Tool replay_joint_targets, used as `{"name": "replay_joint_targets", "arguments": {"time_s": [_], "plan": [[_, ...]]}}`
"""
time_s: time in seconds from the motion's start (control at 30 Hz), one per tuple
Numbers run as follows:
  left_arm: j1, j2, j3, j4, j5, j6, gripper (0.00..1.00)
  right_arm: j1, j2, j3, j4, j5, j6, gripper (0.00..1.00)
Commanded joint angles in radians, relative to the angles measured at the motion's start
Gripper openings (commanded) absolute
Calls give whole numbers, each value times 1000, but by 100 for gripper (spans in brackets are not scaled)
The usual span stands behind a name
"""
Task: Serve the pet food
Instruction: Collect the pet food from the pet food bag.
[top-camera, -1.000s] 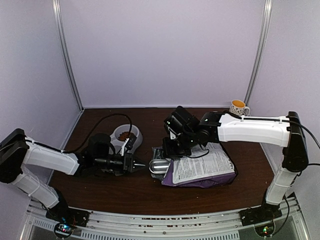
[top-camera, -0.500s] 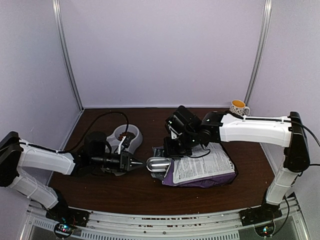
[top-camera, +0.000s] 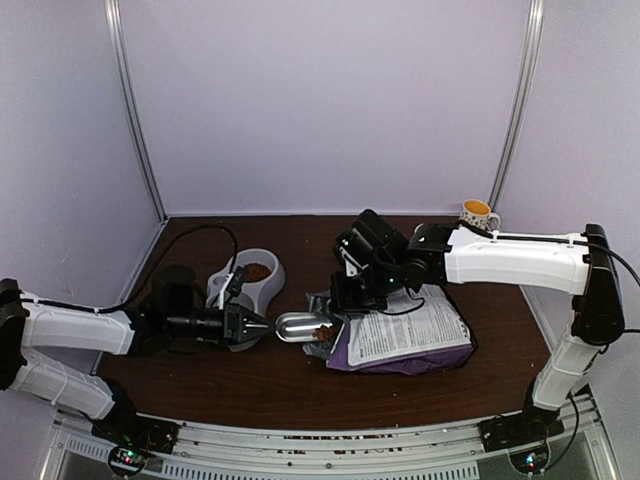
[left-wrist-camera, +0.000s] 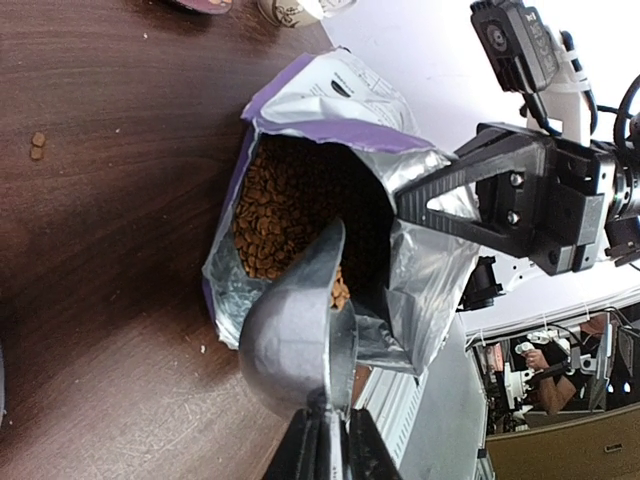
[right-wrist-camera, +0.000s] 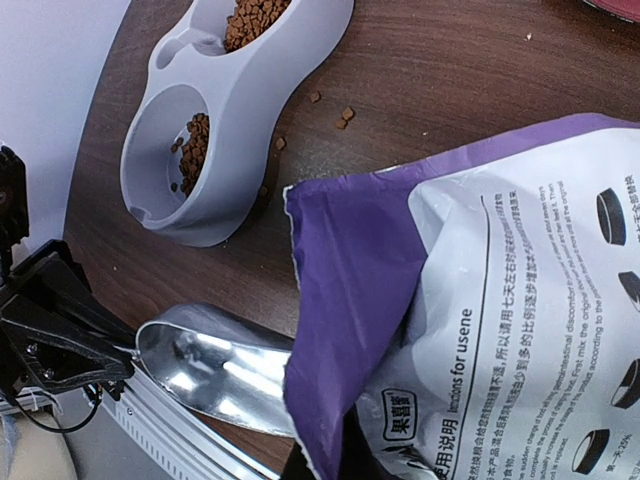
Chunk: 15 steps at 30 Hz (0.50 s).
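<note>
Left of the purple bag (top-camera: 410, 345), the left gripper (top-camera: 262, 325) is clamping shut on the thin handle of the metal scoop (left-wrist-camera: 295, 335), holding it roughly level and pointing it toward the bag. Just behind that gripper, also left of the bag, the grey double feeder (right-wrist-camera: 240, 130) is already carrying pet food (right-wrist-camera: 195, 150) in both wells. Part of the serving looks done, though neither well seems full. A few loose pellets (right-wrist-camera: 345, 113) are lying on the table (right-wrist-camera: 480, 70) between feeder and bag. The scoop's lip is sitting in the bag's mouth against the pet food heaped inside; how much it is carrying I cannot tell. The bag is lying on its side, and the right gripper (top-camera: 347, 297) is pinching the upper edge of its foil mouth, propping it open. What is left, I judge, is drawing out a scoopful and tipping it into the feeder.
</note>
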Motion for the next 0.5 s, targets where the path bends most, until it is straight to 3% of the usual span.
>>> {"name": "replay_joint_targets", "arguments": {"time_s": [0.0, 0.47], "plan": [[21, -43, -21, 12, 17, 25, 0, -11, -26, 12, -8, 14, -6, 0], [69, -78, -56, 118, 105, -60, 0, -12, -26, 10, -10, 14, -7, 0]]}}
